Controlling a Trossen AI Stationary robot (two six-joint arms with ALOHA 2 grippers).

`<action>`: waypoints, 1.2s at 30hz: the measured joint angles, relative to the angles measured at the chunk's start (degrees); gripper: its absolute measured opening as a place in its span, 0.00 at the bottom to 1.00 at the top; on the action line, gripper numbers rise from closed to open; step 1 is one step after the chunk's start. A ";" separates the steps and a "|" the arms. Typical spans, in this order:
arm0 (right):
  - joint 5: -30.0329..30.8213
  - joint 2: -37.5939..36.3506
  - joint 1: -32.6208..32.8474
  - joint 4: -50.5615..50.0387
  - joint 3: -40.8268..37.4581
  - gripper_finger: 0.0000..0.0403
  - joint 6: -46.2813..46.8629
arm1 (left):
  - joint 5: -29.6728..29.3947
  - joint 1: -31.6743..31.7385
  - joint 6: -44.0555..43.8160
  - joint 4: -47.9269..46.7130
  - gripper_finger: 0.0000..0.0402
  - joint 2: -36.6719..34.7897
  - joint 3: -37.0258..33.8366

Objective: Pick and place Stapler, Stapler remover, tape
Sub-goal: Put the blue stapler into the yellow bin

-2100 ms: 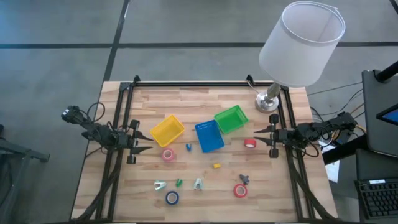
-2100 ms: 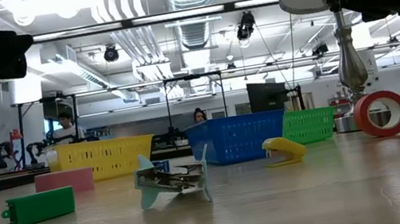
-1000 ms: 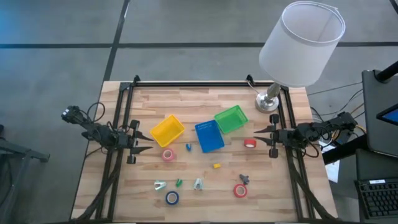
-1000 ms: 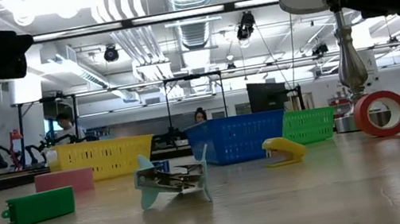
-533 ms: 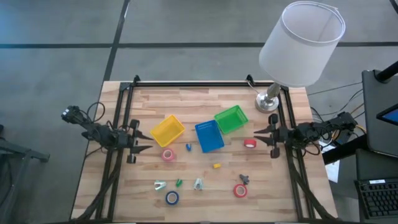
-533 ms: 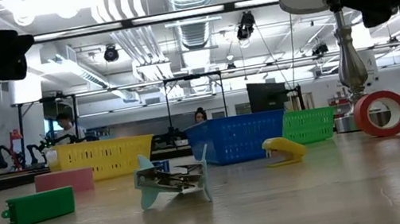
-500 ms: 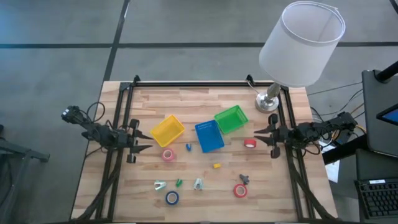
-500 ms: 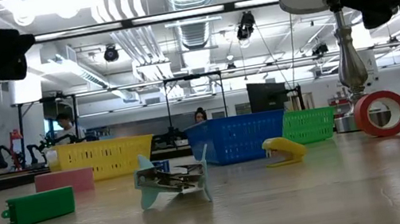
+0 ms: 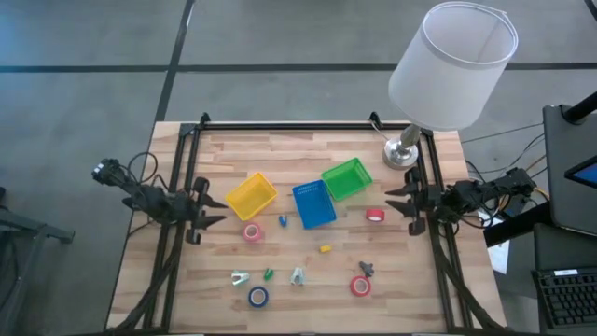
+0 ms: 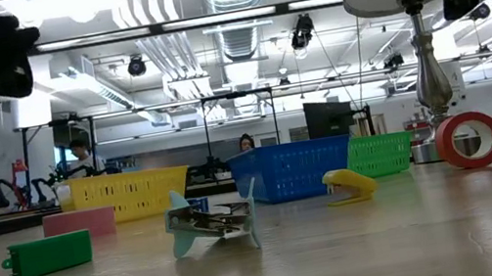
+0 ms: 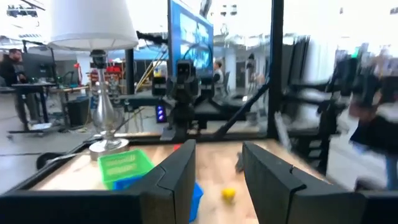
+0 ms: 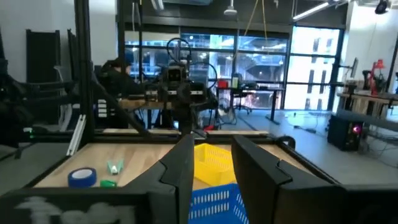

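Observation:
On the wooden table lie a red tape roll [image 9: 375, 216] standing on its edge [image 10: 469, 139], a pink roll [image 9: 252, 232], a blue roll [image 9: 258, 297] and another red roll [image 9: 361, 286]. A small yellow stapler [image 9: 325, 248] [image 10: 349, 184] and a green stapler [image 9: 268, 274] [image 10: 47, 256] lie flat. A pale teal staple remover [image 9: 298, 275] [image 10: 212, 222], a second pale one [image 9: 241, 277] and a dark one [image 9: 366, 270] sit near them. My left gripper [image 9: 219, 209] [image 11: 217, 180] hovers open at the table's left edge. My right gripper [image 9: 388, 200] [image 12: 208, 168] hovers open at the right edge, beside the red roll.
A yellow bin [image 9: 251, 195], a blue bin [image 9: 313, 204] and a green bin [image 9: 347, 178] stand in a row mid-table. A lamp stands with its base [image 9: 401, 154] at the far right corner and its shade [image 9: 452, 65] overhanging. A black frame [image 9: 289, 125] rims the table.
Both arms have begun to move. In the low view my right arm's dark shape has risen, and my left arm has lifted a little. Nothing on the table has moved.

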 joint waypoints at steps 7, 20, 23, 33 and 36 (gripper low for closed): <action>-3.87 0.00 0.00 0.31 0.00 0.31 0.10 | -0.30 0.02 0.00 5.69 0.34 0.01 0.00; 5.99 3.73 -0.02 6.85 0.00 0.42 -1.45 | -1.24 0.14 2.57 13.36 0.35 4.70 2.33; 7.01 6.58 -0.02 10.07 0.00 0.47 -1.33 | -1.66 0.31 4.51 13.22 0.38 7.54 4.49; 7.11 17.61 -0.02 26.54 2.91 0.51 -5.36 | -2.32 0.39 8.48 9.50 0.54 22.84 15.25; 7.11 20.69 -0.02 26.35 5.30 0.51 -5.87 | -3.86 0.44 8.49 6.16 0.54 29.07 18.95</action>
